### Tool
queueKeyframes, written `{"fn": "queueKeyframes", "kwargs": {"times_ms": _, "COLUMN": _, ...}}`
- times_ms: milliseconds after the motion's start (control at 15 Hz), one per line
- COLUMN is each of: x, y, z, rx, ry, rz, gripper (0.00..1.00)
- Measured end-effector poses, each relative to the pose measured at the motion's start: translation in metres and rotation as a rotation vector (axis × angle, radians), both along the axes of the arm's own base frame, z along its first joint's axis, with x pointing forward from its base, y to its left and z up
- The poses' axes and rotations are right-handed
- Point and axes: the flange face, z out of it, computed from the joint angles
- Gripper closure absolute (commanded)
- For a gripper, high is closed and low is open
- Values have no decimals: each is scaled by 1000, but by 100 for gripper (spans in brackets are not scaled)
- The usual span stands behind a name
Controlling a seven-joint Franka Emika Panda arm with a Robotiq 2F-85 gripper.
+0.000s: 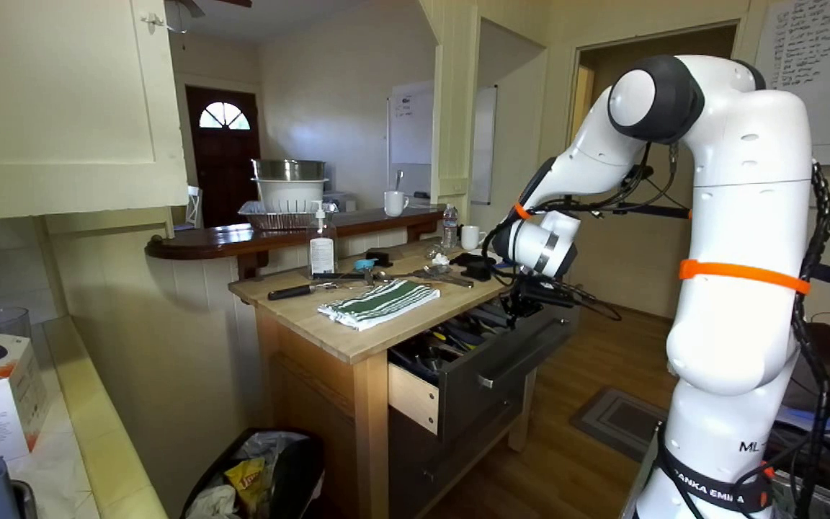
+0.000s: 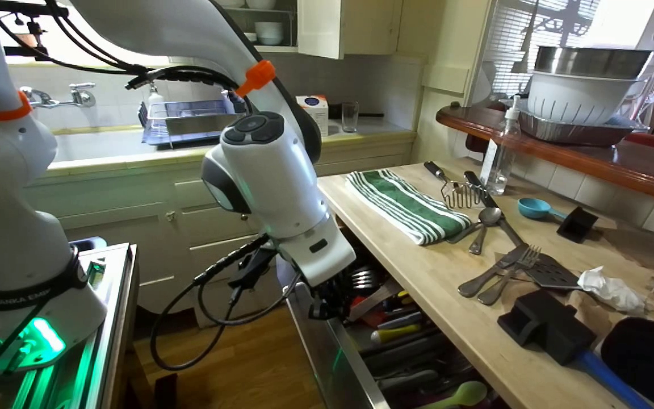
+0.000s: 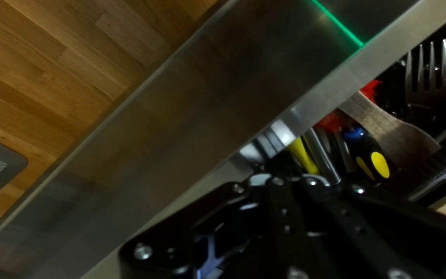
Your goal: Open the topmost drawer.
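The topmost drawer (image 1: 464,396) stands pulled out from the wooden cabinet, with its dark grey front and light wood side in view. Its dark grey front also shows in an exterior view (image 2: 327,346) and in the wrist view (image 3: 168,147). Dark tools and utensils fill its inside. My gripper (image 1: 514,311) is at the top rim of the drawer front, toward the far part of the panel. It is also seen at the rim in an exterior view (image 2: 327,307). In the wrist view the gripper (image 3: 271,174) looks shut, just inside the rim. The fingertips are hidden, so contact is unclear.
The wooden countertop (image 2: 338,199) above the drawer holds a striped towel (image 2: 406,204), a spatula (image 2: 551,272) and other utensils. A taller dark drawer front (image 1: 451,468) lies below. A trash bin (image 1: 307,461) stands beside the cabinet. Cables (image 2: 191,341) hang from the wrist.
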Motion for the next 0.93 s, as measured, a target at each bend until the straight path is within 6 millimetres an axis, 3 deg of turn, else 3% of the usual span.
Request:
{"fn": "queueKeyframes", "kwargs": {"times_ms": 467, "x": 1, "y": -5, "z": -5, "rx": -13, "ry": 34, "rz": 3, "gripper": 100}}
{"fn": "queueKeyframes", "kwargs": {"times_ms": 933, "x": -4, "y": -14, "z": -2, "rx": -25, "ry": 198, "rz": 21, "gripper": 100}}
